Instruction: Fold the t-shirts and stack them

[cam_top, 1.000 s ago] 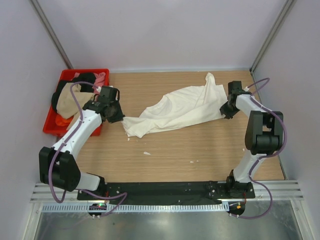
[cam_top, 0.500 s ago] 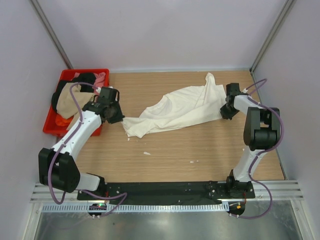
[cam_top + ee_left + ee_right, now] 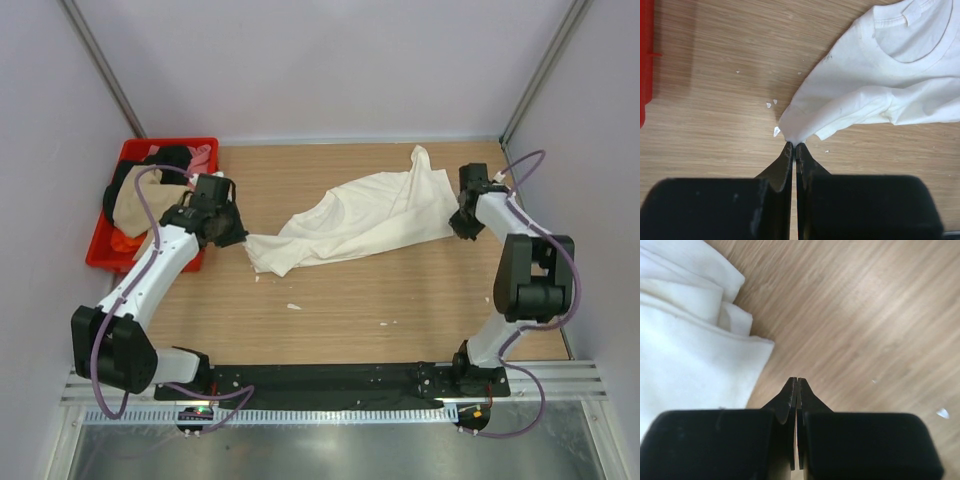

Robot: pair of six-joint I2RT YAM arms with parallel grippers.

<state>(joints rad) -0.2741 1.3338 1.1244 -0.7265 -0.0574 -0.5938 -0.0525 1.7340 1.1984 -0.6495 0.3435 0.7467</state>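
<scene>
My left claw: fingers pressed together at the pointed corner of the large cream cloth t-shirt, seemingly nipping it.
My right claw: pressed together on nothing, over bare wood just beside the shirt's right edge.
Shirt: lying crumpled across the middle of the brown wooden table, between my claws.
Red plastic crate: far left corner, heaped with tan, black and pink cloth.

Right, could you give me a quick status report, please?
Left gripper shut, apparently pinching cream t-shirt corner. Right gripper shut, empty, beside its edge. T-shirt unfolded, crumpled. Nothing blocking; red crate far left.
</scene>
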